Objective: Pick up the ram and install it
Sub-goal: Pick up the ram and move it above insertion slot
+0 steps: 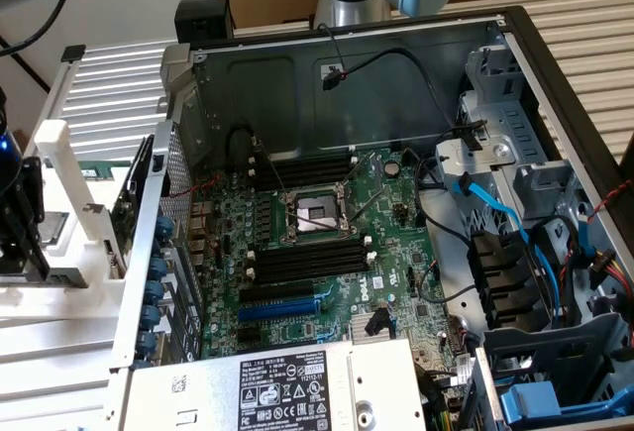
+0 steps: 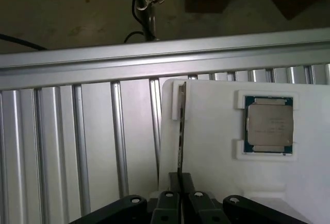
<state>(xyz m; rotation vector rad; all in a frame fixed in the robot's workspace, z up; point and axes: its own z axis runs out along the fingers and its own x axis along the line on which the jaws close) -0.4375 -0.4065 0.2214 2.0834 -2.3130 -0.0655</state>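
Observation:
The ram (image 2: 181, 131) shows edge-on in the wrist view as a thin dark strip standing in a white holder (image 2: 216, 183), its far end in a white clip (image 2: 177, 103). My gripper (image 2: 180, 184) is shut on the near end of the ram, with one black finger pressed against each face. In the exterior view the gripper (image 1: 22, 223) is at the far left, outside the open computer case (image 1: 347, 74). On the motherboard (image 1: 396, 223), black memory slots (image 1: 307, 259) lie on both sides of the processor socket (image 1: 317, 215).
A processor chip (image 2: 269, 126) sits in a recess of the white holder beside the ram. Ribbed metal table slats (image 2: 77, 141) and a rail (image 2: 165, 59) surround the holder. The case holds a blue slot (image 1: 282, 307), cables (image 1: 495, 213), drive cages (image 1: 515, 154) and a power supply (image 1: 287, 391).

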